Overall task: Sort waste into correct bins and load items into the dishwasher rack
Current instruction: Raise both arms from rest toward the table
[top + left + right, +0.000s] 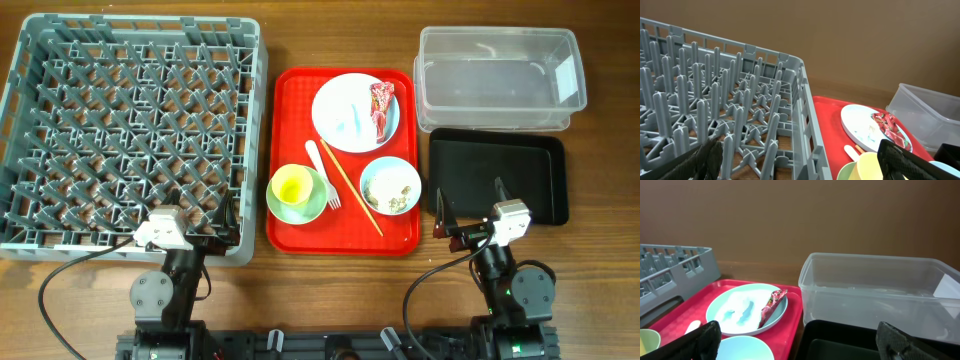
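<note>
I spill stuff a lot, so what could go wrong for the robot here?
The chopsticks lie thin and flat on the red tray, close beside the fork, so a grab might slip or drag both. The yellow cup sits on the green saucer; lifting one could tip the other. The small bowl holds food scraps, which could spill if it tilts.

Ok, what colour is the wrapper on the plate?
Red, with some printed markings. The wrapper shows best in the wrist views.
</note>
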Available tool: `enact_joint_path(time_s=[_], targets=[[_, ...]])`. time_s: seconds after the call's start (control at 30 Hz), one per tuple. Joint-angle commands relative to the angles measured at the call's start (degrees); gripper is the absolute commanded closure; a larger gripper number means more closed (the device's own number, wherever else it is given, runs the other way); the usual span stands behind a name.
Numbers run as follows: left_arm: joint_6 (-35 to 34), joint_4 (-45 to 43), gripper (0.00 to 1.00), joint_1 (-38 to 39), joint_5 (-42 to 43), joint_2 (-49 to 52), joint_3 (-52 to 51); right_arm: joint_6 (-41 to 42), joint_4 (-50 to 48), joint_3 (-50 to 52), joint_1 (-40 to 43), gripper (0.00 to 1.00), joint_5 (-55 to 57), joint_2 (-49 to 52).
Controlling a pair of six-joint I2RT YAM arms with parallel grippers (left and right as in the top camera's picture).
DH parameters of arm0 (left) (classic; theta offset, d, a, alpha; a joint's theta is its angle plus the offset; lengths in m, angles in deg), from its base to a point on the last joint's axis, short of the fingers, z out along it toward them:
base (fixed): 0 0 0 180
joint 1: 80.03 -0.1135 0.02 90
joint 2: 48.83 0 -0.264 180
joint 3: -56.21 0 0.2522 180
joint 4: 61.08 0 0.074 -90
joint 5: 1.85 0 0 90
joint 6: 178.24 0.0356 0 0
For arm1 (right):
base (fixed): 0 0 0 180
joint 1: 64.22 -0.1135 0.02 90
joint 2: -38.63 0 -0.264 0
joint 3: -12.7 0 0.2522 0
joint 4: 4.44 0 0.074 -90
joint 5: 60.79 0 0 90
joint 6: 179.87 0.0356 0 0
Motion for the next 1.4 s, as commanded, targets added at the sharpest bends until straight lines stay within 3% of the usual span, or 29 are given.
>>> enact_joint_path(time_s=[0.0,1.37], targets=[[1.16,0.22,0.00,-0.22,-0.15,-0.22,-0.33,-0.79,-0.28,0.04,-0.24,0.00,0.57,0.00],[1.16,2.01,0.00,-0.26,-1.55,-0.20,0.50,0.57,2.71,-1.73,-0.24,0.00,1.66,1.18]])
